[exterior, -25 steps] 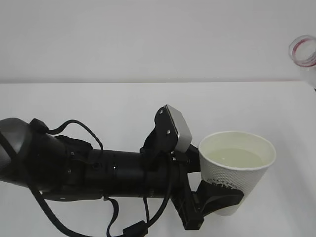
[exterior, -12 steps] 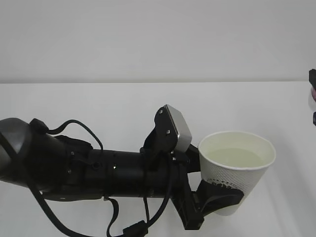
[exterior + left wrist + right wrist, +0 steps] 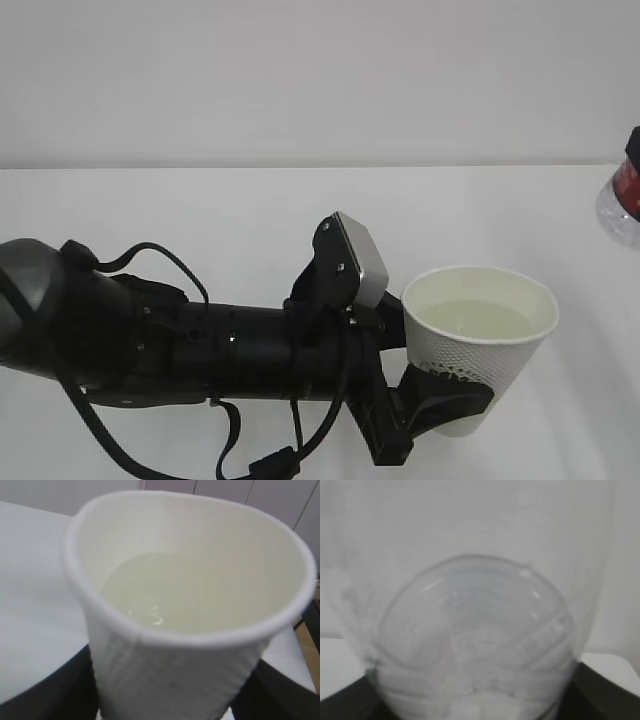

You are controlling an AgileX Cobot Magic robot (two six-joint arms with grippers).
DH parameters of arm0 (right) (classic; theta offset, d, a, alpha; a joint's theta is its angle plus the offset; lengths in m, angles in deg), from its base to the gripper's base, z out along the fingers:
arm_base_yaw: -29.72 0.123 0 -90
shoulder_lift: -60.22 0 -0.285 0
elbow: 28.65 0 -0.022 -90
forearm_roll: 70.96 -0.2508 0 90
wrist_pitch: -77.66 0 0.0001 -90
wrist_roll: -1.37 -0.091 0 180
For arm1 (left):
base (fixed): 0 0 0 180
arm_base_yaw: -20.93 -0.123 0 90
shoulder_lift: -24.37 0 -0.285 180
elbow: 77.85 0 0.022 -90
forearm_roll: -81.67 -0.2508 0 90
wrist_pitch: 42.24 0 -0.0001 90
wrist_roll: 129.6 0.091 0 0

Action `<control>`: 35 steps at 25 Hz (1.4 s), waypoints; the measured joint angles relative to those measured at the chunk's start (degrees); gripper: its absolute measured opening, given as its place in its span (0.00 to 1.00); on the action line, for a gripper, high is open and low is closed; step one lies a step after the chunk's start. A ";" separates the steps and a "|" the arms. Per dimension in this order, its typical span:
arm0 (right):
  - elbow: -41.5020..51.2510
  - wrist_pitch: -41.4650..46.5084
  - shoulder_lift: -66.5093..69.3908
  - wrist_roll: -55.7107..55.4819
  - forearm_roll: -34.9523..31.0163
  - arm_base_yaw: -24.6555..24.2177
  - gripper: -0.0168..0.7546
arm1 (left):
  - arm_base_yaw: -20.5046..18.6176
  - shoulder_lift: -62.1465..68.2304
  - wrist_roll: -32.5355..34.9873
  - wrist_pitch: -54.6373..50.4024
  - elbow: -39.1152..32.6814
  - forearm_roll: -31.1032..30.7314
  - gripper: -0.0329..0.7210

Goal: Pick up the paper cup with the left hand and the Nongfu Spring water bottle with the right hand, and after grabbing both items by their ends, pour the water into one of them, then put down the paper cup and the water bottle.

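In the exterior view the Nongfu Spring water bottle (image 3: 626, 198) has turned from its earlier tilt at the right edge, so pouring looks finished; the left wrist view shows the left hand (image 3: 440, 400) grasping the paper cup (image 3: 190, 630), water (image 3: 185, 592) inside; the right wrist view shows the right hand (image 3: 480, 710) clamped around the bottle's base.

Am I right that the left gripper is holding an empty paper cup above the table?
Not quite: the cup is not empty. The left wrist view shows water in it. The left gripper does hold it above the table.
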 joint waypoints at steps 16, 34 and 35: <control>0.00 4.66 7.17 -4.47 0.00 0.00 0.66 | 0.00 0.00 0.00 0.00 0.00 0.00 0.73; -0.33 -21.69 29.56 -4.68 0.00 0.00 0.66 | 0.00 0.00 0.00 0.00 0.00 0.00 0.73; -0.45 -22.08 30.08 -4.68 0.00 0.00 0.66 | 0.00 0.00 0.00 0.00 0.00 0.00 0.73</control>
